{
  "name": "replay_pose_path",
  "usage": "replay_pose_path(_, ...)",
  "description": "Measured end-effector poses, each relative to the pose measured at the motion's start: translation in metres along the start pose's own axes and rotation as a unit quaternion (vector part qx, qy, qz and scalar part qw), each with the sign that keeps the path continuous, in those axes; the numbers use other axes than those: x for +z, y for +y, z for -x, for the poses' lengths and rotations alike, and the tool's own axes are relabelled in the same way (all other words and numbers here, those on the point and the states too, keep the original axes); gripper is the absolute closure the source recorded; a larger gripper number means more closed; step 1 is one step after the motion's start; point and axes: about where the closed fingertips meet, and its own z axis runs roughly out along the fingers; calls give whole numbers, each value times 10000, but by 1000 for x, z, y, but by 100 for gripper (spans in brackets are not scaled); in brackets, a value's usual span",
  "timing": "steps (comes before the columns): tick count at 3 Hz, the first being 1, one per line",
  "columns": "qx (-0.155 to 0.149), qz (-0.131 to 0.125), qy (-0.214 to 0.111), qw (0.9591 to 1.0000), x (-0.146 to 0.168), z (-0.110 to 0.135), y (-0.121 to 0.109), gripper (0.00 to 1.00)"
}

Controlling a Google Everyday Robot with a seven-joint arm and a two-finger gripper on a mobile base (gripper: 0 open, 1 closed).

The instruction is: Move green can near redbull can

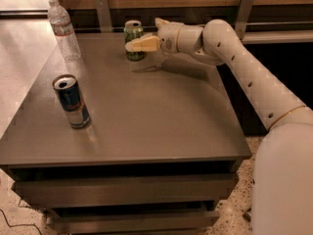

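Note:
The green can (133,31) stands upright at the far edge of the grey table (161,116), near the middle. My gripper (129,40) reaches in from the right at the can's height. It is open, with its near finger (143,44) lying across the front of the can and the other finger to the right of it. The redbull can (72,102) stands upright near the table's front left, far from the green can.
A clear plastic water bottle (63,29) stands at the table's far left corner. My white arm (244,67) crosses the table's right side. A wooden wall panel with metal brackets (102,11) runs behind the table. Drawers sit below the tabletop.

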Motion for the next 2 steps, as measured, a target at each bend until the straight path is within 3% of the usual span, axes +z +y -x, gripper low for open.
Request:
replay_pose_path(1, 14, 38, -90, 10000, 10, 0, -1, 0)
replay_pose_path(2, 8, 145, -116, 9998, 22, -1, 2, 24)
